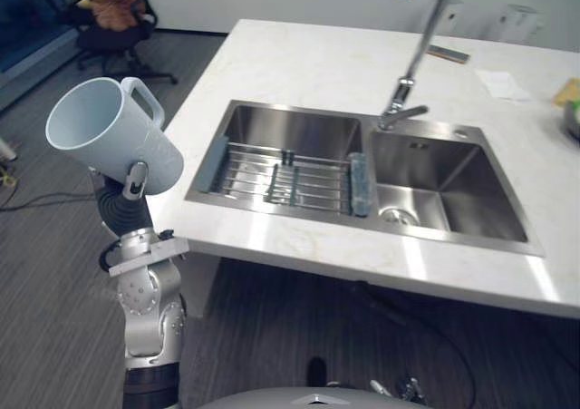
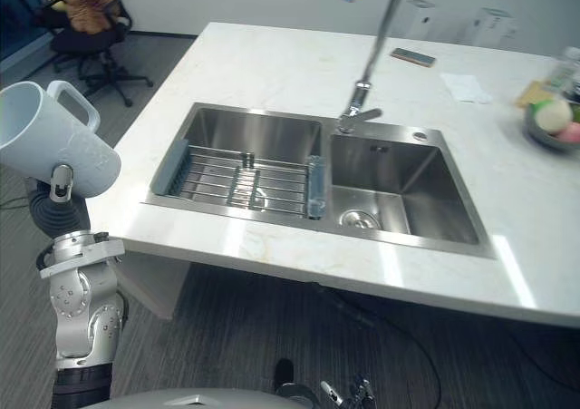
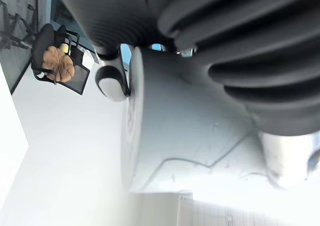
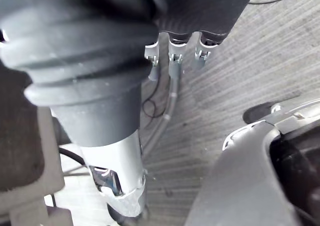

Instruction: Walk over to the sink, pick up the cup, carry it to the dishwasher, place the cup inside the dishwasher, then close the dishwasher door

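A pale blue cup (image 1: 104, 132) with a handle is held up in the air to the left of the counter, tilted with its mouth toward the upper left. My left hand (image 1: 134, 184) is shut on it from below, the thumb pressed on its side. In the left wrist view the cup (image 3: 190, 136) lies against the dark cover, with a silver fingertip (image 3: 111, 83) at its rim. My right hand (image 4: 115, 151) hangs low over the grey floor, fingers relaxed and holding nothing.
The white counter (image 1: 308, 64) carries a double steel sink (image 1: 299, 128) with a wire rack (image 1: 281, 178) in its left basin and a tall faucet (image 1: 412, 64). A fruit bowl (image 2: 553, 123) sits far right. An office chair (image 1: 109, 10) stands back left.
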